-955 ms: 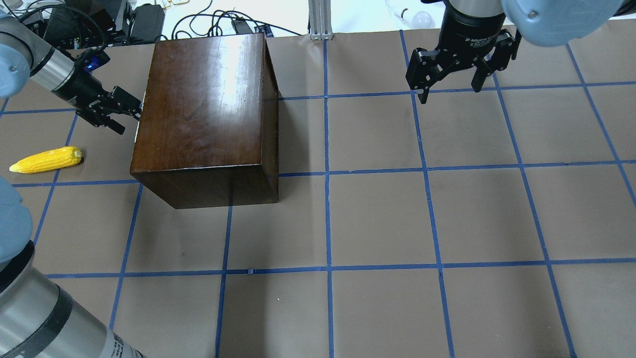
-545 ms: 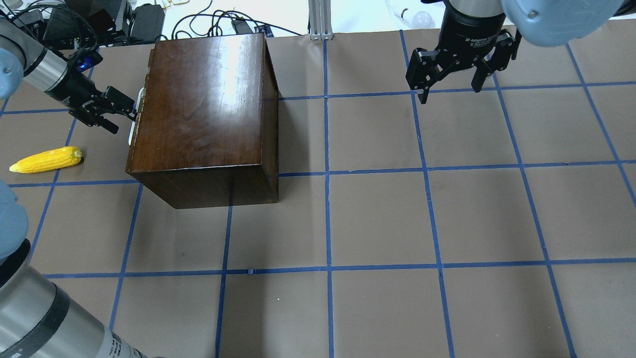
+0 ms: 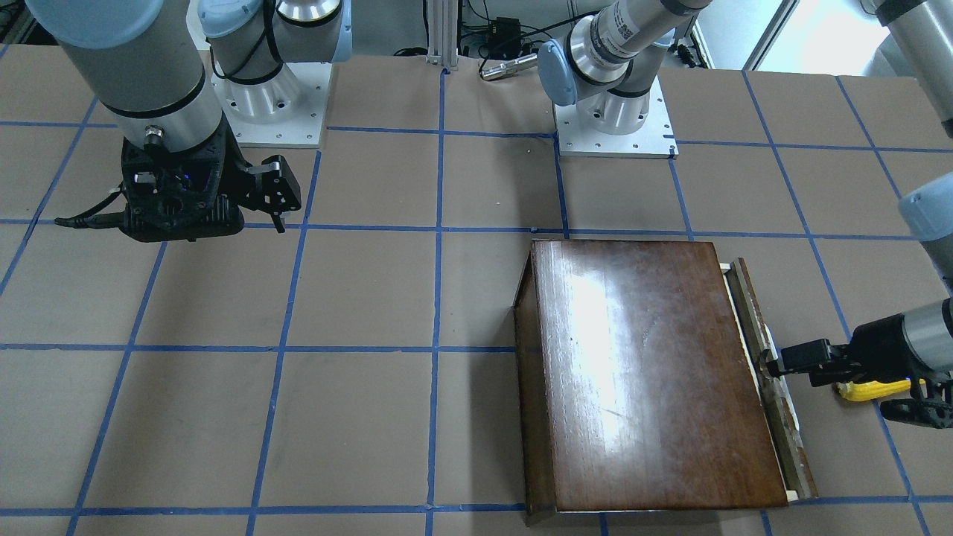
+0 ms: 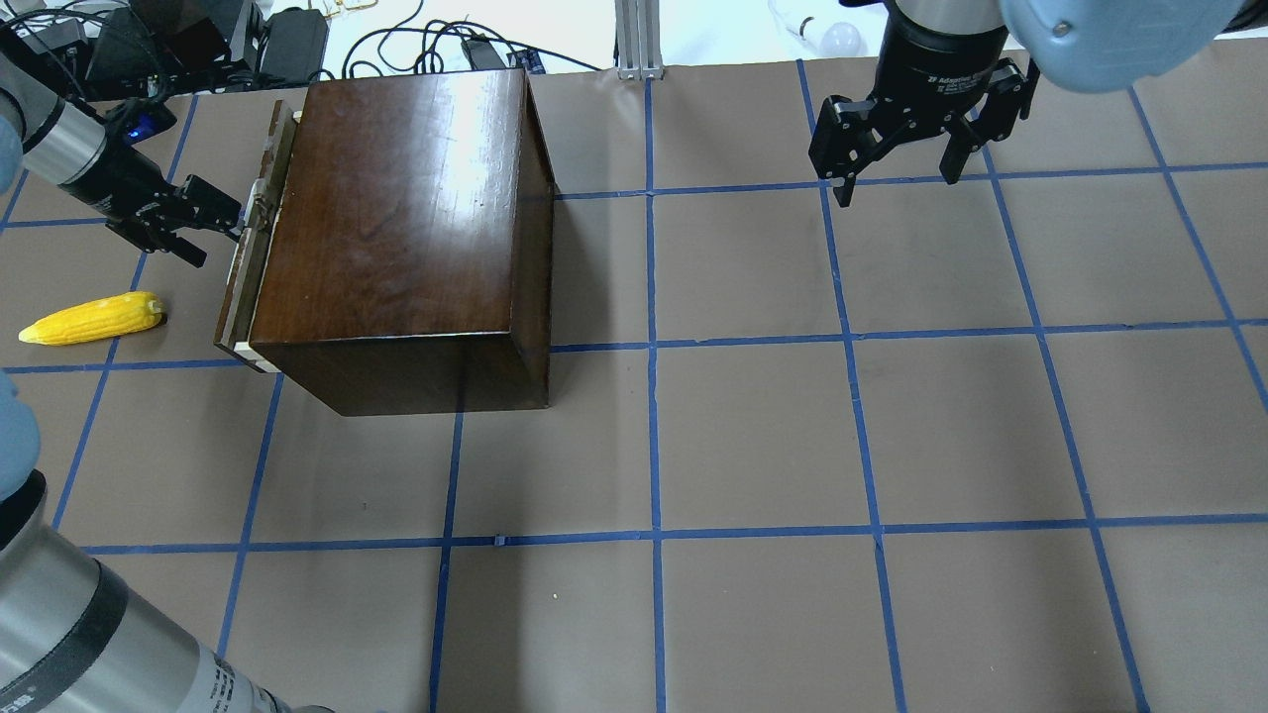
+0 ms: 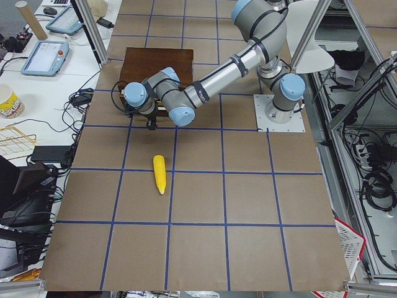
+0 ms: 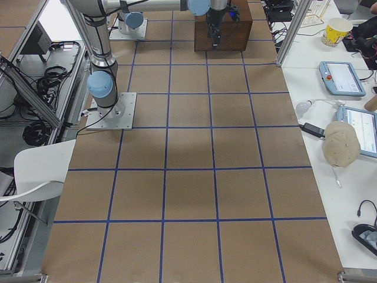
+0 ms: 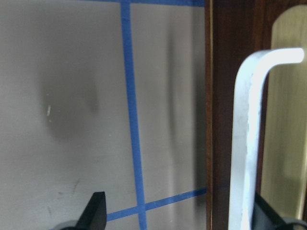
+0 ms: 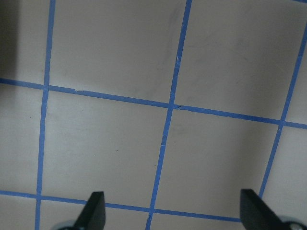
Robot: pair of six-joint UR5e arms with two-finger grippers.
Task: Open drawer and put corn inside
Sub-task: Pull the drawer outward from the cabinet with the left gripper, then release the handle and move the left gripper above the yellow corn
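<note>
The glossy dark brown box [image 4: 406, 208] stands at the table's back left. Its drawer [image 4: 250, 259] is out by a narrow strip, dark front panel and pale edge showing; it also shows in the front view [image 3: 747, 301]. My left gripper [image 4: 230, 220] is at the drawer front, jaws apart. In the left wrist view the pale metal handle [image 7: 245, 143] lies just inside the right fingertip [image 7: 266, 215]. The yellow corn [image 4: 91, 318] lies on the table left of the box, apart from the gripper. My right gripper [image 4: 897, 188] is open and empty, high at the back right.
Cables and power bricks [image 4: 248, 40] lie beyond the table's back edge behind the box. An aluminium post [image 4: 639, 40] stands at the back centre. The table is brown paper with a blue tape grid [image 4: 654, 347].
My left gripper has moved left and the drawer front has come out from the box with it; the box's near corner has swung slightly left. The corn and the right arm have not moved.
</note>
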